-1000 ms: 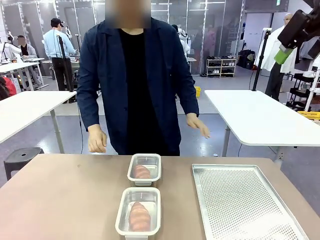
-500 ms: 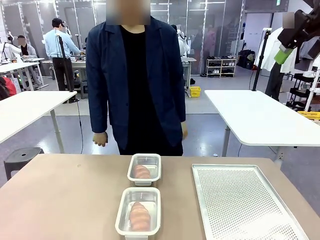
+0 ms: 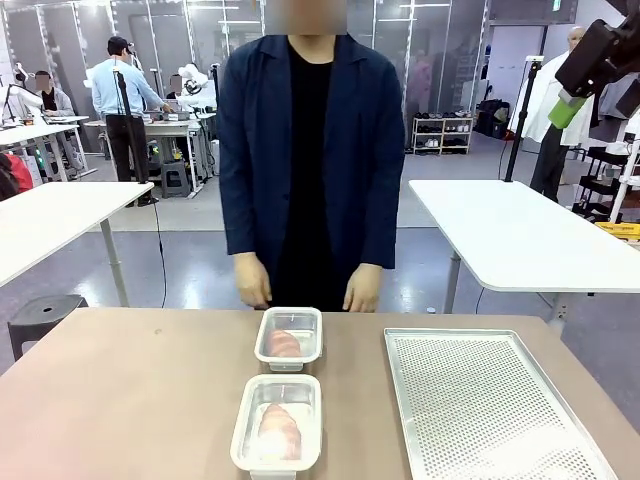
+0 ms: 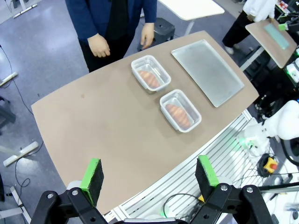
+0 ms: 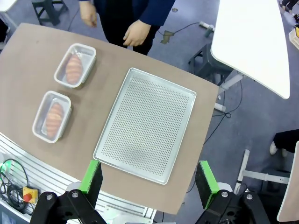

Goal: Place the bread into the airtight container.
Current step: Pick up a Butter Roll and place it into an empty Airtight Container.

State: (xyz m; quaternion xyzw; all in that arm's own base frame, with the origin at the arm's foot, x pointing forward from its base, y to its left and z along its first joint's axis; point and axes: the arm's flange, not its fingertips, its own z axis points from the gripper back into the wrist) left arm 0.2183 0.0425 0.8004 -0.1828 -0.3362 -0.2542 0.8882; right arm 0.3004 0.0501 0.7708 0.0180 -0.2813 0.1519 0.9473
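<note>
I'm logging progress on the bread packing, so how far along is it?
Done: each of the two clear containers, the near one and the far one, holds a piece of bread. In hand: nothing; the left gripper and right gripper hang open above the table. Left: nothing obvious; the metal tray is bare.

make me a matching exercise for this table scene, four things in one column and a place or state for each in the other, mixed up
Things
1. near container
2. far container
3. perforated tray
4. right gripper

Places or states
a. bare, on the table's right side
b. raised high above the table, jaws open
c. holds bread, closest to the person
d. holds bread, closest to the robot

Pairs: 1-d, 2-c, 3-a, 4-b
</note>
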